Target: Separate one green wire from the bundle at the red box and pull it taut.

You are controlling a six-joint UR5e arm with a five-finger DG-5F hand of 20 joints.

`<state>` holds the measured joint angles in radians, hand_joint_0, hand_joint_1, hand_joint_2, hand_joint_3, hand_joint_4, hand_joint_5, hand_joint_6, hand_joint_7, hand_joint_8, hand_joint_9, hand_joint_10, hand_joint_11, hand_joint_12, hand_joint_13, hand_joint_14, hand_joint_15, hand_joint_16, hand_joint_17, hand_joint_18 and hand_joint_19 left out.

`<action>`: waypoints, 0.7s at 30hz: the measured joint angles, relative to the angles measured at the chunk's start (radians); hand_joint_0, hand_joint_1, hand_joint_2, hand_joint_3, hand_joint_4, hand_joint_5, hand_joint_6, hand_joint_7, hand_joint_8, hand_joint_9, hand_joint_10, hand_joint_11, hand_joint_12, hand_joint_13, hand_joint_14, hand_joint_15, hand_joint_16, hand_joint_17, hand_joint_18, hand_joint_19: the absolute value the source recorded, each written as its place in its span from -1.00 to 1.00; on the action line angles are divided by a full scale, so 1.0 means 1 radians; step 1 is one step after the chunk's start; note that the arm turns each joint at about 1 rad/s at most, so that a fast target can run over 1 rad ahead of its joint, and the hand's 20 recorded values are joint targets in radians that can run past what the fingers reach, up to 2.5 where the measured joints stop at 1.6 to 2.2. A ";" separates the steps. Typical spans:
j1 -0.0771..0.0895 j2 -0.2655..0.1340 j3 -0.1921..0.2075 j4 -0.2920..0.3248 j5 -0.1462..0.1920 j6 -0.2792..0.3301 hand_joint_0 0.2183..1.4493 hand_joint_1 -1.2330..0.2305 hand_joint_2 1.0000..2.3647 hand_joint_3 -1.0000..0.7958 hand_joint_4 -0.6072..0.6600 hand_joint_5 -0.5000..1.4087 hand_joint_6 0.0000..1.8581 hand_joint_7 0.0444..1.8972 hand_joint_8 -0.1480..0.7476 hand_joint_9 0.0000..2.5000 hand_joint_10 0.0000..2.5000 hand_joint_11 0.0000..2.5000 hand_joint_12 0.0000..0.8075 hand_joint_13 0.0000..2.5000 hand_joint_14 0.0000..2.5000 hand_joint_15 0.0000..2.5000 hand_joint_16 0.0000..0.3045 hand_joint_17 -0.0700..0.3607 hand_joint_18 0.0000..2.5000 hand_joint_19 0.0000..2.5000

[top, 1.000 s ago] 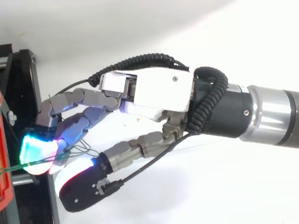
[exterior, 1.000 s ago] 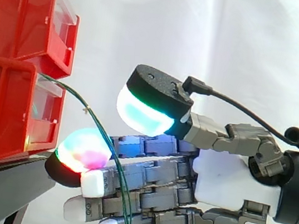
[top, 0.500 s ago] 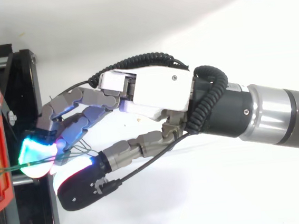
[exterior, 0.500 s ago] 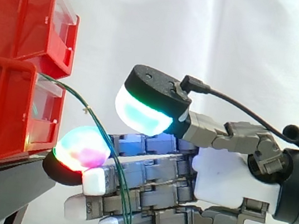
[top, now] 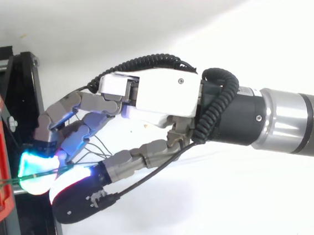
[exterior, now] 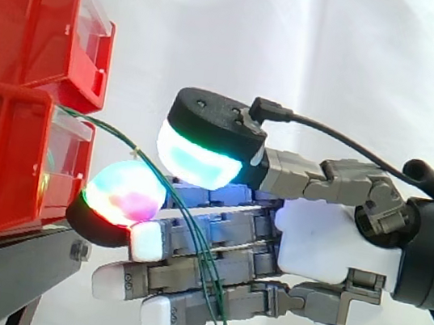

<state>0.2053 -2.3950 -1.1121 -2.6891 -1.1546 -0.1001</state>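
Looking at a bundle of thin green wires poking out of the front of the lower red bin. Easy to follow in the side view: arcing out to the right in a slack curve, then dropping down across the hand and off the bottom edge. Not pulled tight at all, more of a droop. Can't pick out one strand split off from the rest, just several running close together and fanning a bit lower down.

Hand-wise: about half closed. Fingers reaching toward the bin, bent in toward the thumb, stacked one above the other from the side, with the big thumb pad glowing cyan-green just above them. Topmost fingertip lit in a red/green/pink mix, right by the lower bin's front corner. Near it for sure, can't say touching. Wires threaded through the gap between thumb pad and that fingertip, then lying across the bent fingers. No squeeze visible from the side.

From the top, same hand reaching left, with a thin green line running from the red bin's edge into the glowing pads.

Further out: upper red bin stacked on the lower one, both on a black stand, white curtain behind, arm coming in from the right.
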 measured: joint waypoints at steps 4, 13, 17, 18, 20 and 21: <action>0.000 0.000 0.001 -0.001 0.001 0.000 -0.27 -0.45 -0.98 -0.30 0.07 -0.64 0.01 -0.10 -0.07 -0.21 -0.98 -0.45 -0.16 -0.39 -0.99 -0.69 -0.71 -0.22 -0.43 -0.58; 0.002 0.001 0.001 -0.018 0.004 0.002 -0.46 -0.22 -1.00 -0.44 0.19 -0.62 -0.04 -0.08 -0.06 -0.17 -0.98 -0.45 -0.15 -0.38 -0.99 -0.67 -0.70 -0.20 -0.42 -0.56; 0.002 0.002 0.003 -0.022 0.004 0.002 -0.43 -0.05 -1.00 -0.40 0.18 -0.62 -0.06 -0.07 -0.06 -0.17 -0.98 -0.46 -0.15 -0.38 -0.99 -0.67 -0.70 -0.21 -0.43 -0.56; 0.002 0.002 0.003 -0.023 0.003 0.002 -0.40 -0.05 -0.99 -0.35 0.16 -0.61 -0.06 -0.03 -0.07 -0.17 -0.98 -0.46 -0.16 -0.38 -0.99 -0.67 -0.71 -0.21 -0.43 -0.56; 0.002 0.002 0.004 -0.026 0.002 0.002 -0.40 -0.10 -0.98 -0.29 0.16 -0.61 -0.06 0.01 -0.06 -0.17 -0.98 -0.46 -0.16 -0.38 -0.99 -0.67 -0.71 -0.21 -0.43 -0.56; 0.001 0.002 0.005 -0.028 0.001 0.002 -0.40 -0.17 -0.98 -0.23 0.17 -0.62 -0.05 0.01 -0.05 -0.18 -0.98 -0.46 -0.16 -0.39 -0.99 -0.67 -0.71 -0.21 -0.44 -0.56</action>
<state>0.2067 -2.3932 -1.1076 -2.7170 -1.1536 -0.0981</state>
